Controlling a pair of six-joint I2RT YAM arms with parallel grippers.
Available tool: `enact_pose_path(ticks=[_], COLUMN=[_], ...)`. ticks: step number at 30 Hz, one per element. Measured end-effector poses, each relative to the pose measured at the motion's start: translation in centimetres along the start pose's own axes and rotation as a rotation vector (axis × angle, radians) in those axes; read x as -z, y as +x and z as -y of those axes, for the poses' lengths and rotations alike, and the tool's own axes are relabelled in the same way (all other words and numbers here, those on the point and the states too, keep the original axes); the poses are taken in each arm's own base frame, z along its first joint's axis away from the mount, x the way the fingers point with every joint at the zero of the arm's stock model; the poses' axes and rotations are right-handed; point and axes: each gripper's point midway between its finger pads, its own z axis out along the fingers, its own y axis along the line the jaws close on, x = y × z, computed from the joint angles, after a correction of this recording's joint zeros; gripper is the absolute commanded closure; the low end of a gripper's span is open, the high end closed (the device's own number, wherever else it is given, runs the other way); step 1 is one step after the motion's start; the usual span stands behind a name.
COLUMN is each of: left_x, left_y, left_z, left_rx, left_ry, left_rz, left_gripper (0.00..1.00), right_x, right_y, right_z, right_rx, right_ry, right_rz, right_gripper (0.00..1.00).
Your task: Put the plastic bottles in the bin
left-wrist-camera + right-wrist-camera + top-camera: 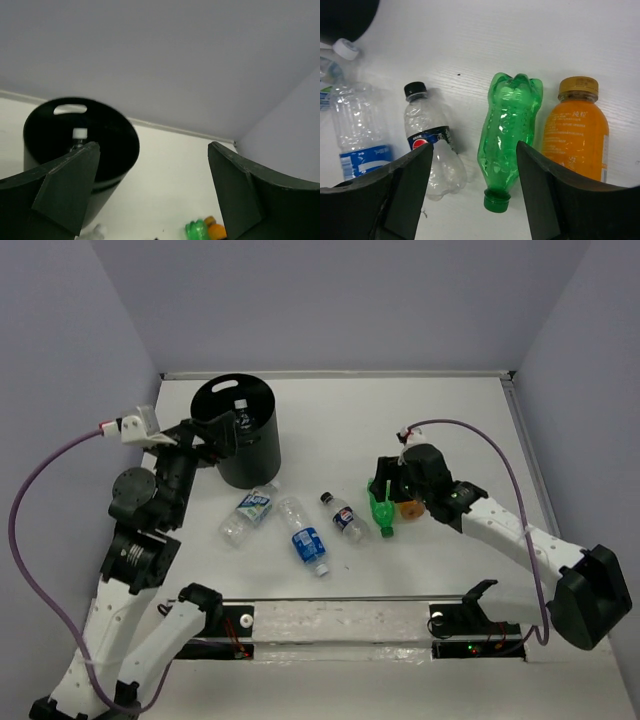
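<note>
The white tabletop [450, 410] is the biggest thing here. The tall black bin [255, 455] stands at its far left. The left arm is in front of the bin, and its fingers [153, 147] are spread wide with nothing between them. Down inside the bin a small white cap [79, 133] shows, so it looks like one bottle is already in there. Five bottles lie on the tabletop. A clear bottle [248, 512] lies just beside the bin, on its near side. To the right of it comes a clear bottle with a blue label [305, 537]. Then come the dark cola bottle [430, 135], the green bottle [507, 130] and the orange bottle [575, 135]. The right arm is much closer to these last ones. Its fingers [474, 146] hang right over the green bottle. They are spread, one on the left side of it and one on the right. They do not seem to squeeze it yet. The green bottle lies long from far to near, with its cap at the near end. So the fingers sit across its thin way, which looks good for a grab. The orange bottle lies just beside it on the right. I think the right-side finger must slip into that narrow gap without pushing the orange one away.
</note>
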Motion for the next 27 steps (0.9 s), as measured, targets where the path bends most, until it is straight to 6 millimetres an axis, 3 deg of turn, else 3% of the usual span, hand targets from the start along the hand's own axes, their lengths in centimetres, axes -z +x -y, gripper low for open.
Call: enact_pose_path(ticks=[2,5,9,14,18,24,27], left_x=[2.9,5.8,8.6,11.0,11.6,11.4,11.6], left_y=[1.7,2.5,1.7,0.7,2.1,4.9,5.3], left_z=[-1.5,-2.9,-3.9,-4.8,-5.7,-6.9,-6.9], left_rx=[0.0,-0.001,-0.001,0.007,0.002,-0.014,-0.015], left_ry=[-0.015,-0.033,-0.053,-0.053,-0.06,-0.078,-0.067], left_rz=[-0.036,-0.05,-0.013,0.056,0.051,0.007,0.005], left_gripper=[0.01,0.01,0.01,0.01,0.01,0.01,0.01], right_x=[-1.1,-2.4,-3.4,-2.8,-2.5,-2.1,-2.0], right_y=[0.0,-0.1,-0.6,-2.5,-2.4,1.0,2.3], right_z=[0.3,1.0,2.5,4.2,5.2,7.3,8.3], right_rx=[0.03,0.064,0.105,0.147,0.152,0.163,0.162], right_ry=[0.058,0.134,0.254,0.391,0.433,0.491,0.52], right_rz=[-0.021,-0.048,-0.064,-0.066,-0.106,-0.265,-0.325], right_gripper=[0.35,0.32,0.31,0.25,0.21,0.2,0.2])
